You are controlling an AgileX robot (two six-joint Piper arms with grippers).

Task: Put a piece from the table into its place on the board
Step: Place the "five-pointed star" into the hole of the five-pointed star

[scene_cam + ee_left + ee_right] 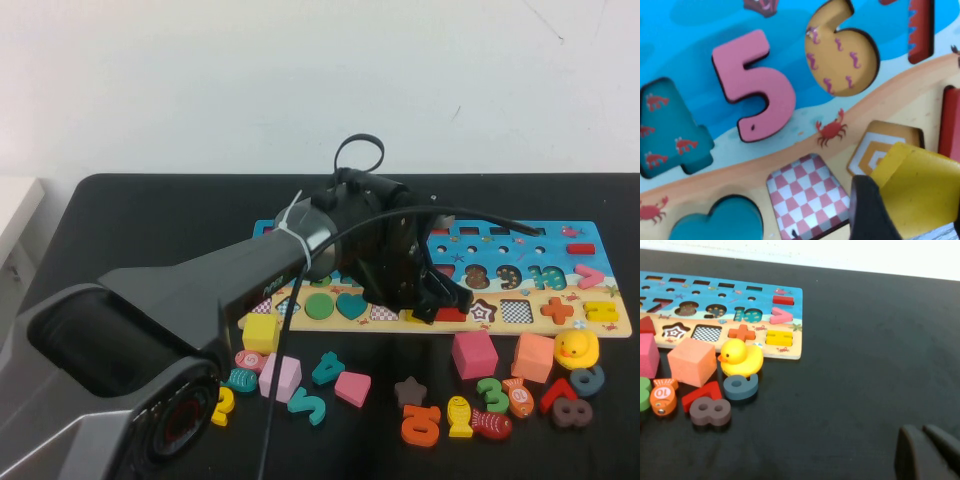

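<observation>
My left jaws (900, 200) are clamped on the yellow piece (922, 187), tilted just above the pentagon slot (880, 150) in the board's (520, 325) sandy strip, right of the checked slot (807, 192). From above, the left arm (200, 290) reaches over the board's middle. Further right, a duck (740, 357) sits on the bench (865, 350) against the board's edge. My right jaws (927, 452) hang together over bare bench, well clear.
</observation>
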